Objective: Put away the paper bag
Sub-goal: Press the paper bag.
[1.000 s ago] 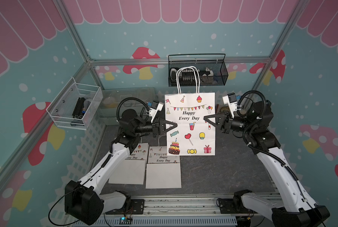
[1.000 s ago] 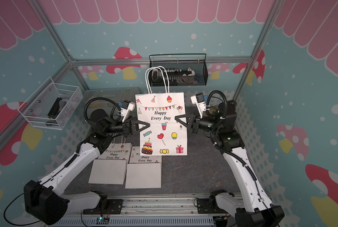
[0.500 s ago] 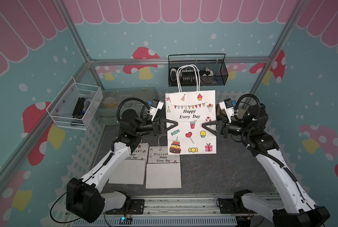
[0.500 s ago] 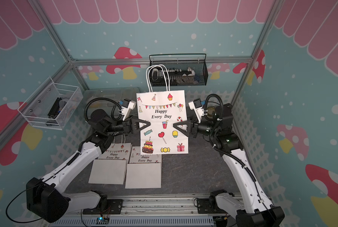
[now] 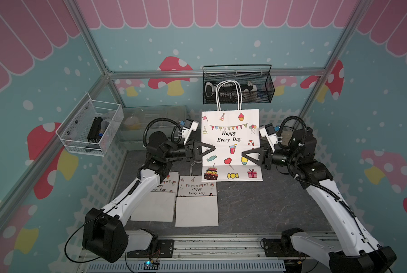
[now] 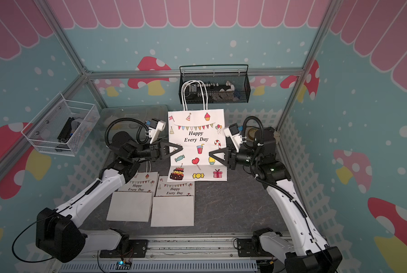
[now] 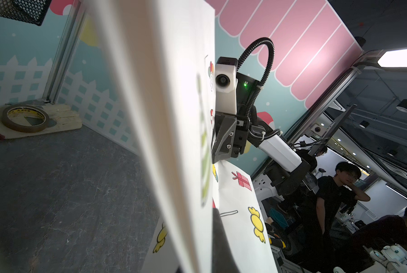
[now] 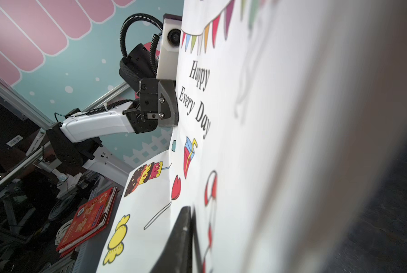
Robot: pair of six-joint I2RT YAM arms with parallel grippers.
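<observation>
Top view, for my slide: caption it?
Left gripper and right gripper pinch opposite edges of the upright paper bag.

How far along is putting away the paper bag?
Done: two folded bags lie flat on the table. In hand: the left end effector and right end effector are shut on opposite sides of the upright paper bag. Left: collapsing it flat and probably laying it beside them.

1 upright bag (image 5: pixel 230 146), 2 baskets (image 5: pixel 265 94) (image 5: pixel 79 141), 2 arms (image 5: pixel 141 191) (image 5: pixel 327 196)
</observation>
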